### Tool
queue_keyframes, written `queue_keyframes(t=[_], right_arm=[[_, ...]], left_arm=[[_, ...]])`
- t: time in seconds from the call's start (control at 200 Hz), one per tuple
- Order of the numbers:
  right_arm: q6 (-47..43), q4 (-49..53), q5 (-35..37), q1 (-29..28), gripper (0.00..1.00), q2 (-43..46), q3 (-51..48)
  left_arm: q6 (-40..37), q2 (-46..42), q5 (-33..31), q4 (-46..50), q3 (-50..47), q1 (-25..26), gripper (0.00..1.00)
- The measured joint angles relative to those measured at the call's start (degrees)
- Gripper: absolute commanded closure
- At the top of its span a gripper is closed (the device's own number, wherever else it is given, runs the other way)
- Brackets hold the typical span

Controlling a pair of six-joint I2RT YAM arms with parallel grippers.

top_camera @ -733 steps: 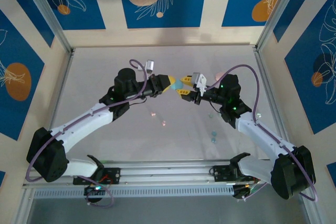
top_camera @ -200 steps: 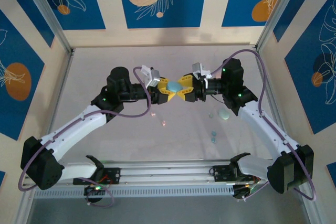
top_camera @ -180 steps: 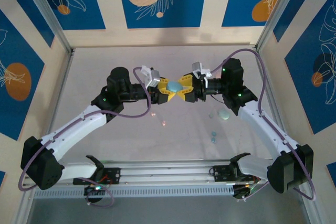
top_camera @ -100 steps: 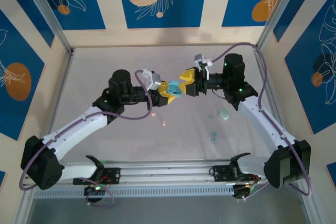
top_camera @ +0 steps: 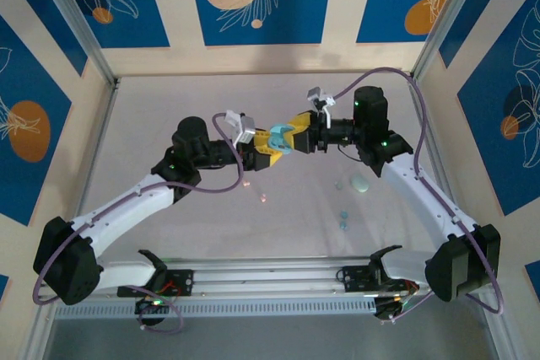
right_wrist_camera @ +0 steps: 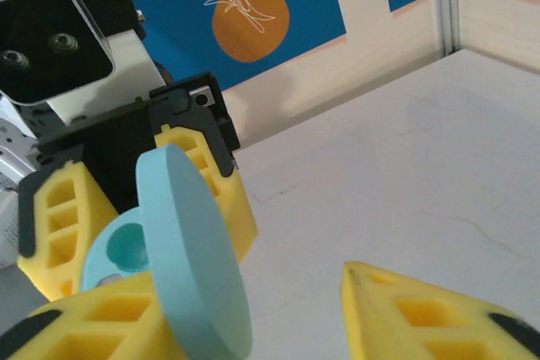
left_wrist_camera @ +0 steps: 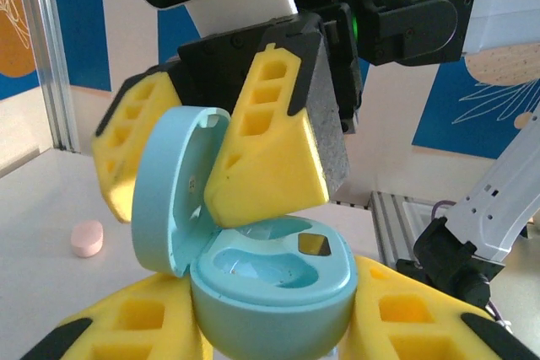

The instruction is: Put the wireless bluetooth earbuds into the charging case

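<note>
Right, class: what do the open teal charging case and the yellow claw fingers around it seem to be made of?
Charging case: probably smooth moulded plastic, with a soft sheen on lid and rim. Yellow fingers: likely matte printed plastic, with rectangular pockets; one carries a grey, gritty-looking pad, maybe rubber or foam.

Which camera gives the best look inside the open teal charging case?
The left wrist view: the charging case sits close, lid raised, its hollowed inside facing the camera. The right wrist view shows mostly the lid's outer face; the top view, just a small teal speck.
</note>
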State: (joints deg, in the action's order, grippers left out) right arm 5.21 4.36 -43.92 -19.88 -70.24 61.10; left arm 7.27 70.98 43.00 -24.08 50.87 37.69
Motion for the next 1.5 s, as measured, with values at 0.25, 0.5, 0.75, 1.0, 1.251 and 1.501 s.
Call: queue_keyframes(t=[0.25,0.5,0.75,1.0,1.251,1.501], right_arm=[[-3.87,1.53,0.24,-0.37,0.45,0.37,1.29],[-2.6,-0.07,2.97,-0.35,0.33,5.29,-0.04],[-3.65,0.68,5.14,-0.81,0.34,10.86,-0.52],[-4.46,4.28,3.34,-1.57,0.33,6.14,0.68],[-6.8,6.67,1.31,-2.23,0.33,5.11,4.24],[-18.38,11.8,2.32,-4.09,0.34,5.46,4.81]], left_arm=[[0.63,-0.02,0.7,-0.59,-0.13,0.04,0.71],[0.74,-0.9,-0.37,-0.66,-0.28,0.11,0.71],[0.81,-1.95,-1.25,-2.1,-1.03,0.11,0.71],[0.79,-1.95,-1.27,-2.6,-1.03,0.11,0.71],[0.76,-2.6,-1.07,-2.54,-1.03,0.22,0.71],[0.76,-2.91,-0.59,-2.54,-1.01,0.22,0.71]])
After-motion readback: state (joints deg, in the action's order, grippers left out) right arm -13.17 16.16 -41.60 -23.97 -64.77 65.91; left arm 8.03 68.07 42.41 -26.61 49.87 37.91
